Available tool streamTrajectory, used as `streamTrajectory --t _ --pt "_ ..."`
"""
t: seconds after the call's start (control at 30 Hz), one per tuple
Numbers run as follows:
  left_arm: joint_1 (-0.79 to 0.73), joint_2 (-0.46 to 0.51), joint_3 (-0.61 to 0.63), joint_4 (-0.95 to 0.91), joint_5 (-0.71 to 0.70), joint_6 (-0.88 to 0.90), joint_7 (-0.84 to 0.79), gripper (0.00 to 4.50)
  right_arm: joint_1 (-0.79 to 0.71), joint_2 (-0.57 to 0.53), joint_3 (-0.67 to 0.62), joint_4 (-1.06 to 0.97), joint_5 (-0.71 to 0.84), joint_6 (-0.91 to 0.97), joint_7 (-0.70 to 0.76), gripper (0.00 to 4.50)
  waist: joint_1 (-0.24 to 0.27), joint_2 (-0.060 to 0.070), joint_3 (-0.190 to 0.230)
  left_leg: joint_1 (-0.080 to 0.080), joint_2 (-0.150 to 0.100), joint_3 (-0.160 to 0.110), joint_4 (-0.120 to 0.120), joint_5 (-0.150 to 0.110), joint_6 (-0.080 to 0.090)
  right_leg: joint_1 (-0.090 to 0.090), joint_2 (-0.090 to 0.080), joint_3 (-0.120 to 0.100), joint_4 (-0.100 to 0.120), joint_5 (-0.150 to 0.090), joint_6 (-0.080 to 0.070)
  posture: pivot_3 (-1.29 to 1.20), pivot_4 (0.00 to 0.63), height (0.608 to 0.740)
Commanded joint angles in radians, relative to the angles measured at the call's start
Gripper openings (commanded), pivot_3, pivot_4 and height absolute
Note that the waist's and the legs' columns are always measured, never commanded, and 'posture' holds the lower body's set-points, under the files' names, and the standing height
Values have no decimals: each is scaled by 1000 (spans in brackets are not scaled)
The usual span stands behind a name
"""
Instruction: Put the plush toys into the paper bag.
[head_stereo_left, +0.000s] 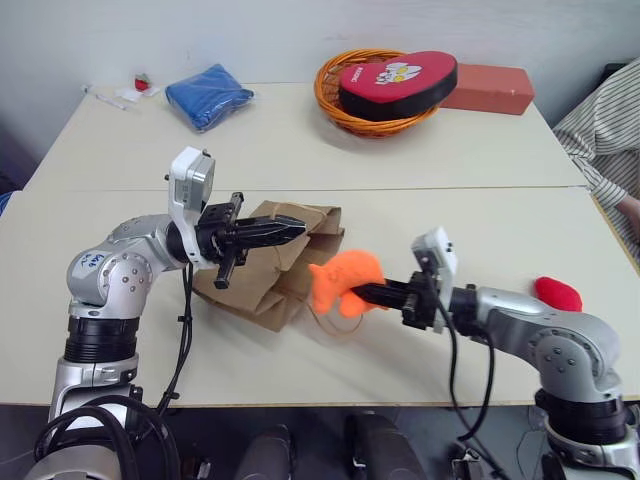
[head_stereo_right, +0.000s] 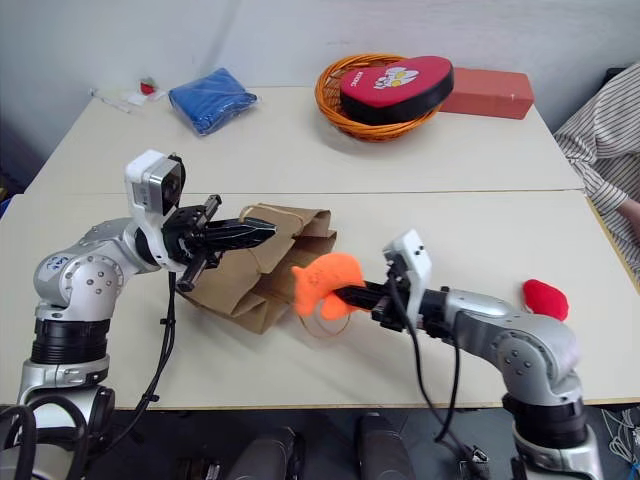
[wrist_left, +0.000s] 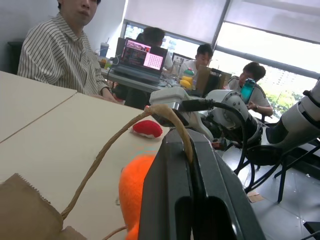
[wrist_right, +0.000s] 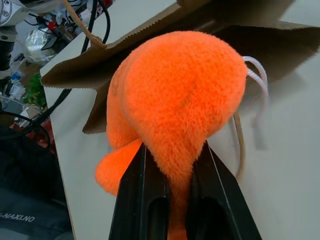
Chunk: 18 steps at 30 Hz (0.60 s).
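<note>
Brown paper bag (head_stereo_left: 262, 262) lies crumpled mid-table; orange plush (head_stereo_left: 343, 281) held just right of it; red plush (head_stereo_left: 558, 292) far right.

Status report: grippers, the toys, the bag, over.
Left gripper shut on paper bag handle. Right gripper shut on orange plush toy, at bag mouth. Red plush toy on table. Nothing blocking.

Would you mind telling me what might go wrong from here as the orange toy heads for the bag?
The brown paper bag lies flat, lifted only by one cord handle pinched in the left end effector, so its mouth may stay too narrow. The right end effector grips only an edge of the bright orange plush toy, which might slip free.
</note>
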Motion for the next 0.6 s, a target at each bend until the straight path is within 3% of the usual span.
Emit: streamTrajectory --t 0.03,0.23,0.6 --pt "-23 -9 -3 -49 -32 14 -2 0 -53 34 44 29 -35 6 -48 5 3 0 0 0 0 0 0 0 0 0 0 0 0 0 0 0 150 740" --pt "-34 -35 -11 -49 -28 15 2 0 -152 76 103 117 -76 46 -77 5 -1 0 0 -1 0 0 0 0 0 0 0 0 -1 0 0 0 150 740" --pt "-35 -106 -37 -46 -19 1 10 0 -328 273 128 324 -107 157 -131 5 -5 0 0 -1 0 0 0 0 0 -2 0 -1 1 0 0 0 150 740"
